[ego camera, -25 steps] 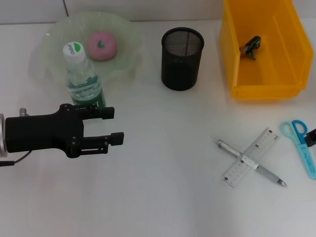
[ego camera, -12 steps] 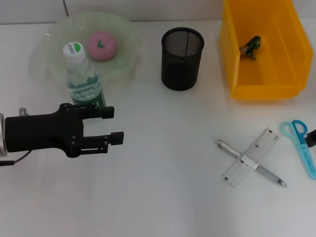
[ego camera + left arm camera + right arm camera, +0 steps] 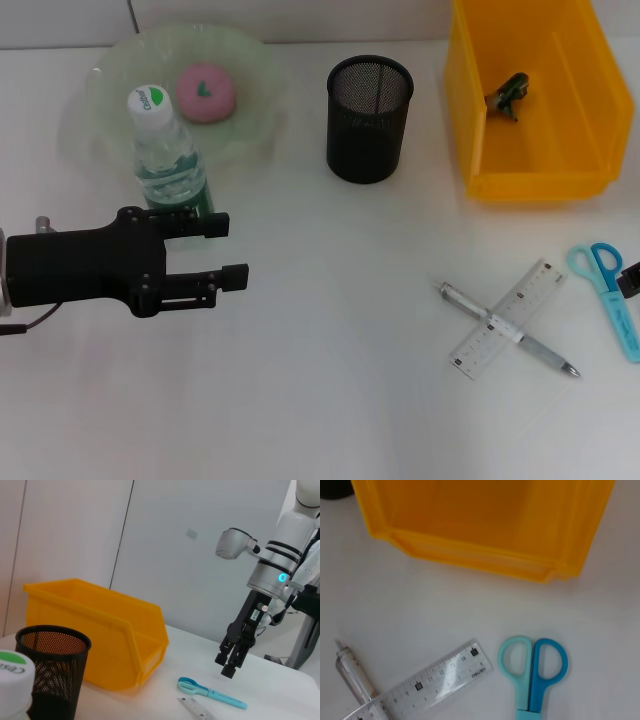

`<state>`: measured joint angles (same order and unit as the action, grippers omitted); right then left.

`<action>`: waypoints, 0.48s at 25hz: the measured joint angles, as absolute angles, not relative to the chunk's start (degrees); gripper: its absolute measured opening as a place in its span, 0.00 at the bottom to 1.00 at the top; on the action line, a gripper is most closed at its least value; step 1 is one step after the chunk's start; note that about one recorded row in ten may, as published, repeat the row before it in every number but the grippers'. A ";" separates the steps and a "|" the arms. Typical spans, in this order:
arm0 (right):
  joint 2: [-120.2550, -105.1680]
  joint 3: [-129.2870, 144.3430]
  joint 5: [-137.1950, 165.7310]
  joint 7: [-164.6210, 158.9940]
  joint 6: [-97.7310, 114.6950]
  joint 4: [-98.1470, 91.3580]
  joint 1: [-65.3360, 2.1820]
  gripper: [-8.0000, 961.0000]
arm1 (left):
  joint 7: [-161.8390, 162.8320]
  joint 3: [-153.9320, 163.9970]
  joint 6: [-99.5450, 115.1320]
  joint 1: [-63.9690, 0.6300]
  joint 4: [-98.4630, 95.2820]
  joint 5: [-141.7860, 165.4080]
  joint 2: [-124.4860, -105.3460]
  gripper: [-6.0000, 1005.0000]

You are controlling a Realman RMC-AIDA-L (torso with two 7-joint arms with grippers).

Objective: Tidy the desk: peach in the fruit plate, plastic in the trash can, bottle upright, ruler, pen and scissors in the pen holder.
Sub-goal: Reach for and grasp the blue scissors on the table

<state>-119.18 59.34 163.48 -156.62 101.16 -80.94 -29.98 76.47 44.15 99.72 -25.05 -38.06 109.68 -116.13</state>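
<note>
The pink peach [image 3: 205,92] lies in the green glass plate [image 3: 110,75]. The water bottle [image 3: 170,150] stands upright at the plate's front edge. My left gripper [image 3: 235,250] is open and empty, just in front of the bottle. A dark plastic scrap [image 3: 510,93] lies in the yellow bin [image 3: 580,160]. The ruler [image 3: 508,318] lies across the pen [image 3: 545,353]. The blue scissors [image 3: 608,290] lie at the right edge and show in the right wrist view [image 3: 532,672]. My right gripper [image 3: 227,664] hovers open above the scissors.
The black mesh pen holder [image 3: 369,118] stands at the back middle, between the plate and the bin. The ruler [image 3: 420,687] and pen [image 3: 352,677] lie left of the scissors, in front of the bin [image 3: 480,555].
My left gripper has not moved. Nothing else has moved either.
</note>
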 joint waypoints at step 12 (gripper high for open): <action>-119.18 59.28 163.47 -156.62 101.16 -80.59 -30.15 0.78 | 76.50 44.12 99.71 -25.05 -38.54 109.69 -116.10 0.72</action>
